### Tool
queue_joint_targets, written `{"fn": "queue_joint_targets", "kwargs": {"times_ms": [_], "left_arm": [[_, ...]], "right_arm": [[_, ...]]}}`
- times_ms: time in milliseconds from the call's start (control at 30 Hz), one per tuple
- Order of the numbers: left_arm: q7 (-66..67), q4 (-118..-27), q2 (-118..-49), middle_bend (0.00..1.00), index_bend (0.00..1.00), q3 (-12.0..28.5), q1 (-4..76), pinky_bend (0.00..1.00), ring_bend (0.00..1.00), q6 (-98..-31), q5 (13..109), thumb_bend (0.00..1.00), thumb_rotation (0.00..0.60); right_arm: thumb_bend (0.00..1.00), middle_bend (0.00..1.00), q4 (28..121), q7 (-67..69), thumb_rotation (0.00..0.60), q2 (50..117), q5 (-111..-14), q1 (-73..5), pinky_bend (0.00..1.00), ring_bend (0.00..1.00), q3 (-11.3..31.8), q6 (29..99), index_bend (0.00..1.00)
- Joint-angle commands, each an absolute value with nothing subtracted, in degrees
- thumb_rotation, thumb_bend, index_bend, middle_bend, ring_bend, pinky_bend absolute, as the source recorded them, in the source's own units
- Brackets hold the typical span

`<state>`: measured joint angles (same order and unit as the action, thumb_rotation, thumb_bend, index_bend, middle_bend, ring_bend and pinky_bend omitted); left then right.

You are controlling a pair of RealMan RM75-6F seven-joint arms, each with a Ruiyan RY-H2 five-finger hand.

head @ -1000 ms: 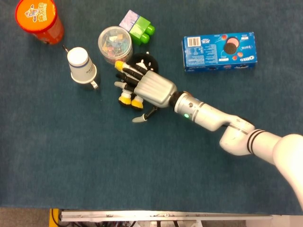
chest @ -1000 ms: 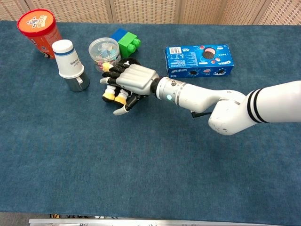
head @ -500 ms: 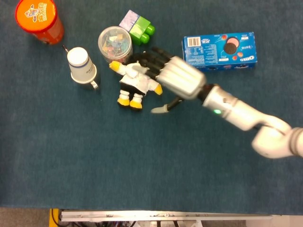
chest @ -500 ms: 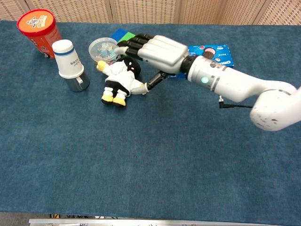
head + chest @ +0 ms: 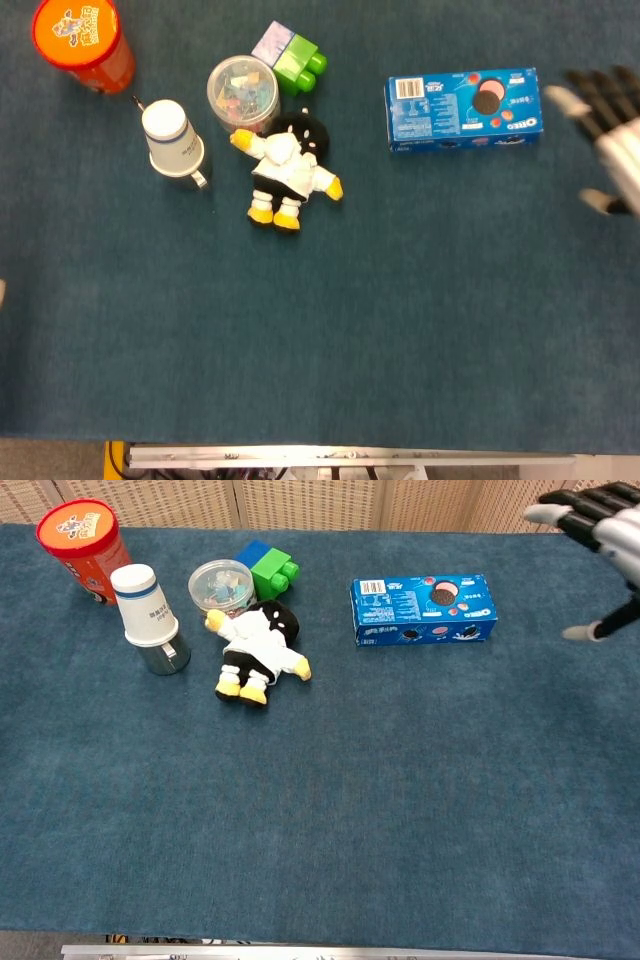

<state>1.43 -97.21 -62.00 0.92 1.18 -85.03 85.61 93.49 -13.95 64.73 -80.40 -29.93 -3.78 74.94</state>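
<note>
Right robot hand [image 5: 612, 140] hangs at the far right edge of both views, well apart from the cookie box [image 5: 464, 108], its fingers [image 5: 575, 508] spread and holding nothing. On the blue desk [image 5: 330, 340], the stuffed toy [image 5: 286, 170] lies on its back to the left of the cookie box, clear of the hand. Just above the toy sit a clear tub of small bits [image 5: 243, 93] and a green and blue block [image 5: 291, 58]. Further left of the cookie box stand a white cup [image 5: 171, 137] and an orange canister [image 5: 82, 41].
</note>
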Motion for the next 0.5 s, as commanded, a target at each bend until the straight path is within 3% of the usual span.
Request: {"fn": "queue_joint_targets", "kwargs": {"times_ms": [33, 500], "left_arm": [[2.64, -97.84, -62.26, 0.16, 0.09, 0.9, 1.72, 0.07, 0.15, -84.82, 86.3, 0.3, 0.6], [7.43, -99.07, -65.44, 0.16, 0.09, 1.44, 3.08, 0.07, 0.15, -86.06, 88.83, 0.3, 0.6]], "right_arm": [[0.0, 0.0, 94.82, -10.96, 0.6, 61.14, -80.93, -24.68, 0.0, 0.0, -6.61, 79.04, 0.0], [0.0, 0.0, 91.36, -5.27, 0.6, 59.17, -85.32, -12.23, 0.0, 0.0, -8.31, 88.57, 0.0]]}}
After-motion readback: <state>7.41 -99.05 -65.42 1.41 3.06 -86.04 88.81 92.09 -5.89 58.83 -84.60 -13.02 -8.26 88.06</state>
